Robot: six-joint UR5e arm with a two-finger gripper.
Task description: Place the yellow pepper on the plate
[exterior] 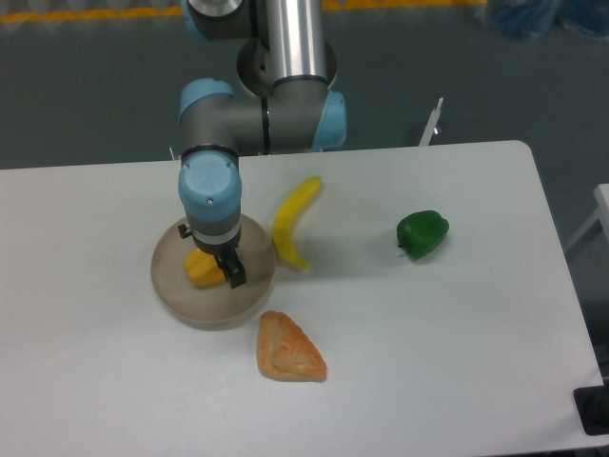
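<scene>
The yellow pepper is low over the left-middle of the round beige plate. I cannot tell whether it touches the dish. My gripper points down over the plate and is shut on the pepper. One dark finger shows against the pepper's right side. The other finger's tip shows at the left, just behind the pepper.
A long yellow banana lies just right of the plate. An orange-brown triangular pastry sits in front of the plate. A green pepper rests further right. The arm's base stands behind the table's back edge.
</scene>
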